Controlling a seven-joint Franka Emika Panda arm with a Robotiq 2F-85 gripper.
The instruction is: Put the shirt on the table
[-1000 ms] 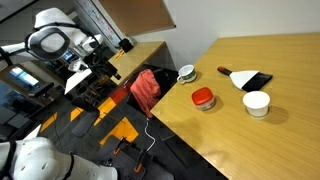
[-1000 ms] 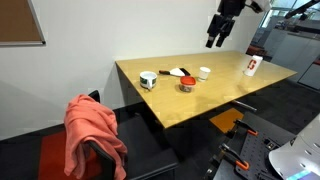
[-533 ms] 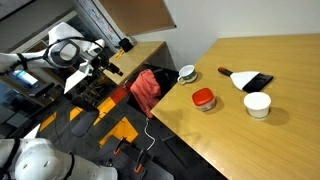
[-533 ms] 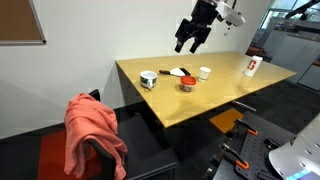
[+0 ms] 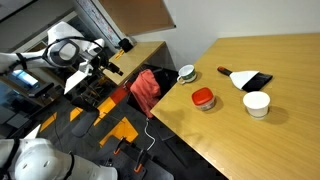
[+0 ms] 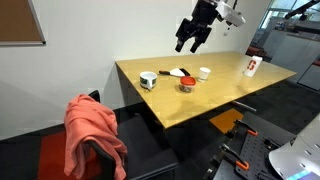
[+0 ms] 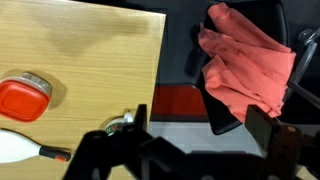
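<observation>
The salmon-red shirt point(image 5: 145, 90) is draped over the back of a black chair point(image 6: 120, 135) at the end of the wooden table point(image 5: 250, 140). It also shows in an exterior view point(image 6: 92, 130) and in the wrist view point(image 7: 245, 60). My gripper point(image 6: 186, 42) hangs open and empty, high in the air just off the chair end of the table. It also shows in an exterior view point(image 5: 112, 68). In the wrist view the gripper point(image 7: 200, 112) frames the floor and the chair edge, with the shirt up and to the right.
On the table stand a small mug point(image 5: 186, 72), a red-lidded container point(image 5: 203, 98), a white cup point(image 5: 257, 103) and a black brush point(image 5: 250, 80). A white and red cup point(image 6: 252, 66) stands at the far end. The red container also shows in the wrist view point(image 7: 25, 98).
Since one second ago my arm has swung across and lower, toward the chair end of the table. In the last half second nothing has moved.
</observation>
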